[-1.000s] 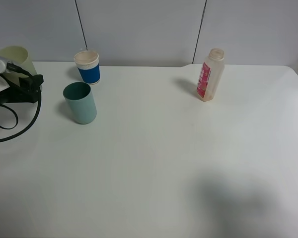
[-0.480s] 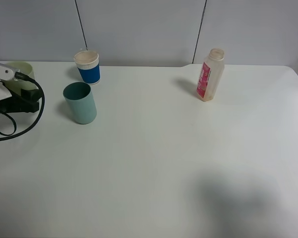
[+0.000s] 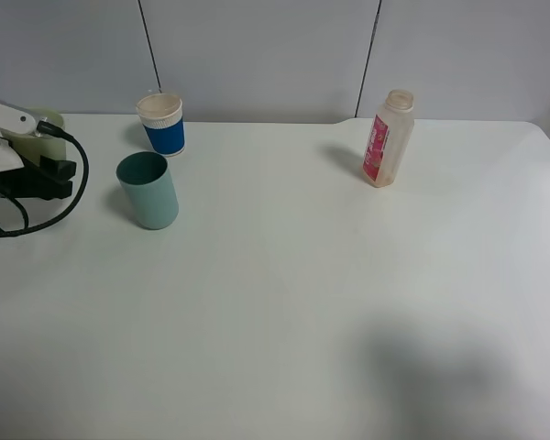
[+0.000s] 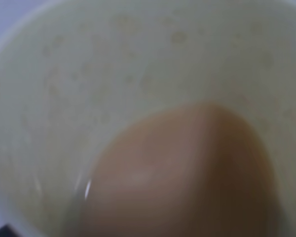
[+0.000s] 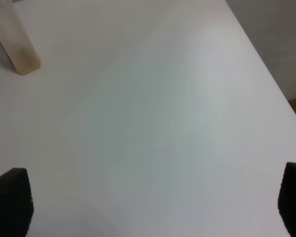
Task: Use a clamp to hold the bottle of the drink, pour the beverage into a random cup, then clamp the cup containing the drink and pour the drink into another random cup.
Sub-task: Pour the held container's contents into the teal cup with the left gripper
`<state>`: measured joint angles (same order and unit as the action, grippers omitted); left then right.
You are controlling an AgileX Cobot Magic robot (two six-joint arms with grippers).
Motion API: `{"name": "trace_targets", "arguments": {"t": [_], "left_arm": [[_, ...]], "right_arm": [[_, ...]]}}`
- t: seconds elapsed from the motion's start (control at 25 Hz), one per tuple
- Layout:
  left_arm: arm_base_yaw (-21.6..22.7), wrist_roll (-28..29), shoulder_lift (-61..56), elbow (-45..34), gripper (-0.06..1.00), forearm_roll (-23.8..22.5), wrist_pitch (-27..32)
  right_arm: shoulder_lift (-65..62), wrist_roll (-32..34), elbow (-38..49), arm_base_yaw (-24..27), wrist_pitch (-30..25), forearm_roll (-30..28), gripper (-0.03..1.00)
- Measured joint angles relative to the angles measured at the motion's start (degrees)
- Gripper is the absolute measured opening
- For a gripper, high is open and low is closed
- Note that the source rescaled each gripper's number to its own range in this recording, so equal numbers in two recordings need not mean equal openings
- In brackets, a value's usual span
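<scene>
- Overhead, the exterior high view alone takes in the whole white bench. The left end effector sits at its far left edge with a black cable looping round it. Only a sliver of the pale yellow-green tapered plastic tumbler shows behind it.
- Near that end effector, to its right, the light teal plastic tumbler stands upright, its inside a darker green. Behind it, near the back wall, is the short blue cup with a white rim.
- Well apart from the cups, toward the back right, the small translucent squarish plastic bottle stands upright, with a pink-red label and a wide round neck.
- The left wrist view gives what the high view hides. The inside of the pale yellow-green tapered plastic tumbler fills it, blurred, with pale peach-tan milky beverage pooled to one side and faint spots on the wall above.
- The left end effector is closed on this tumbler; whether the tumbler rests on the bench cannot be told.
- Only the right wrist view shows the right end effector. Its black fingertips are spread wide, open and holding nothing, over bare bench. The bottle's base is well apart from them.
</scene>
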<state>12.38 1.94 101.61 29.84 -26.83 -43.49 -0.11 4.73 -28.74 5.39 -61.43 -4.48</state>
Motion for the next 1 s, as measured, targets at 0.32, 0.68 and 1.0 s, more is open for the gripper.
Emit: {"name": "trace_targets", "arguments": {"t": [0.32,0.68,1.0], "left_arm": [[-3.88,-0.05,-3.46,0.0,0.01,1.3,3.07],[-7.9,-4.04,-3.46,0.0,0.01,5.7,4.45],[-8.59,-5.59,-3.46,4.48,0.01,6.54,8.98]], "right_arm": [[0.0,0.0,0.0,0.0,0.0,0.0,0.99],[0.0,0.0,0.0,0.0,0.0,0.0,0.99],[0.0,0.0,0.0,0.0,0.0,0.0,0.99]]}}
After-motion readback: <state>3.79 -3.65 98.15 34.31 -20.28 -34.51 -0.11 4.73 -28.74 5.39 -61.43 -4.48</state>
